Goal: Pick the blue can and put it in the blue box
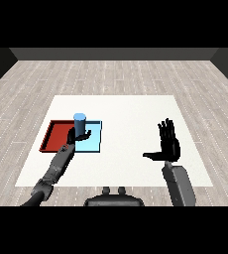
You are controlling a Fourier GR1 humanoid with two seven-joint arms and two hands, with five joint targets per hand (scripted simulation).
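Note:
The blue can [80, 123] stands upright over the light blue tray [94, 144], at its left part near the border with the red tray [55, 134]. My left hand [77, 136] is curled round the can's lower half; whether the can rests on the tray or hangs just above it I cannot tell. My right hand [168, 142] is raised over the table's right side, fingers straight and spread, thumb out to the left, holding nothing.
The two trays lie side by side at the left of the white table [131, 114]. A wooden floor surrounds the table. My left forearm [59, 166] crosses the red tray's front right corner.

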